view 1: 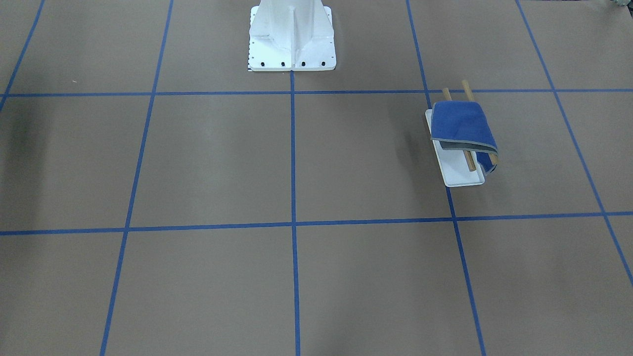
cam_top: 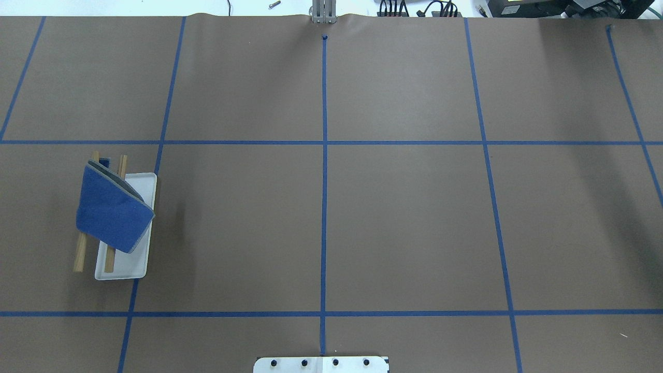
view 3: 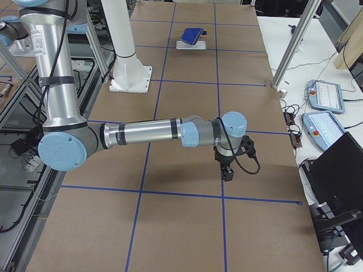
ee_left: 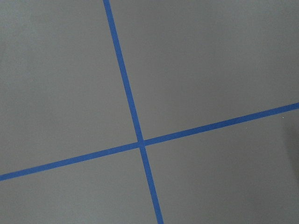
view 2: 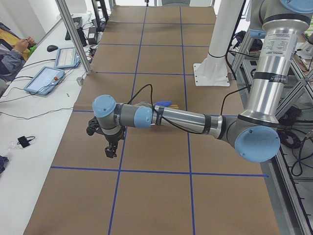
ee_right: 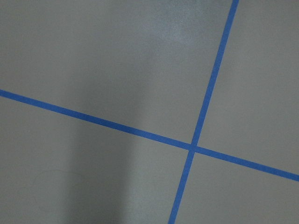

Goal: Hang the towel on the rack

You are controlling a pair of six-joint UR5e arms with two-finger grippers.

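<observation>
Towel, soft royal-blue cloth with a grey stitched edge, lies folded over both round tan wooden rods of the rack, above its flat white rectangular tray, on the robot's left. The left gripper and right gripper hang over brown paper; finger spacing cannot be told.

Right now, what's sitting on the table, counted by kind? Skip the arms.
Blue towel: 1
Towel rack: 1
White bolted pedestal: 1
Total: 3
</observation>
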